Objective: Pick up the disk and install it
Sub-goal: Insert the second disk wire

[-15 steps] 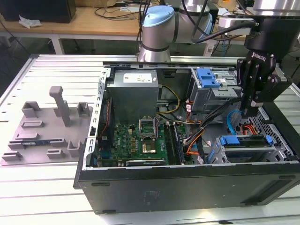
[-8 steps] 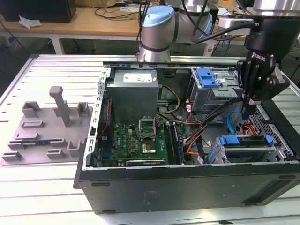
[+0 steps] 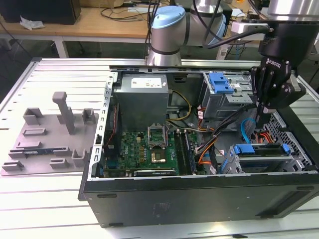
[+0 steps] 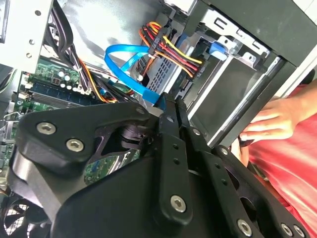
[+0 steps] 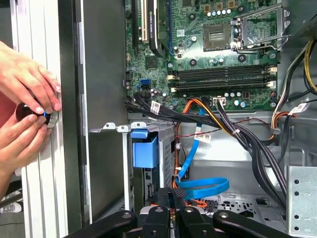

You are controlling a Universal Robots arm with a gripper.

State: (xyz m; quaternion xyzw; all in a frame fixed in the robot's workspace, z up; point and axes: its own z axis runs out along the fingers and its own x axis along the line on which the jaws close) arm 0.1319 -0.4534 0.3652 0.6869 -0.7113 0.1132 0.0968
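Observation:
The disk [image 3: 261, 158] stands on edge in the drive cage at the front corner of the open computer case, on the exterior view's right. Its blue bracket [image 3: 259, 149] runs along its top edge, and in the first wrist view the blue bracket [image 5: 145, 151] stands in the cage slot. My black gripper [image 3: 260, 122] hangs just above and behind that cage, fingers shut with a blue data cable between them. In both wrist views the gripper [image 4: 172, 106] [image 5: 178, 194] points into the case with the looped blue data cable [image 5: 198, 186].
A grey power supply box [image 3: 142, 97], a green motherboard [image 3: 144, 149] and a blue ribbed latch [image 3: 220, 82] sit inside the case. Cable bundles [image 5: 237, 134] cross near the cage. A person's hands [image 5: 27, 109] hold a black knob outside the case wall. A grey fixture plate [image 3: 50, 139] lies on the exterior view's left.

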